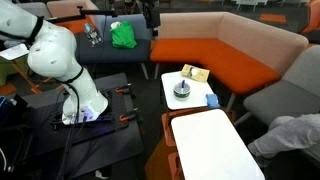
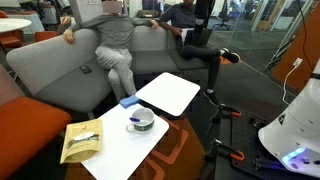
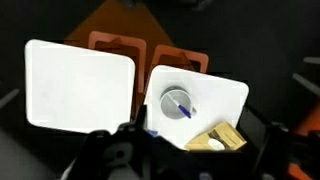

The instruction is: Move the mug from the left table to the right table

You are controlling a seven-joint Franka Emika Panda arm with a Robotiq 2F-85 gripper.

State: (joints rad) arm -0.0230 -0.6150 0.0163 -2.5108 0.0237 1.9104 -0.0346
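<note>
Blurred at the wrist view's lower edge, my pincer [image 3: 190, 168] hangs well above everything; it gapes fully open. Ahead of it the mug [image 3: 177, 103] stands on the right table, with a tan pouch [image 3: 215, 138] nearer me and the left table alongside.

This looks like an office or campus lounge doubling as a robot test space. Modular seating fills it: an orange sofa [image 1: 215, 45] and a grey sofa [image 2: 50, 65] wrap around a small white counter [image 1: 172, 100] and a longer white counter [image 1: 215, 150]. A person in grey [image 2: 115, 45] and a second person in dark clothes [image 2: 190, 30] sit on the cushions, while a white robot arm [image 1: 55, 55] stands just beside the seating.
</note>
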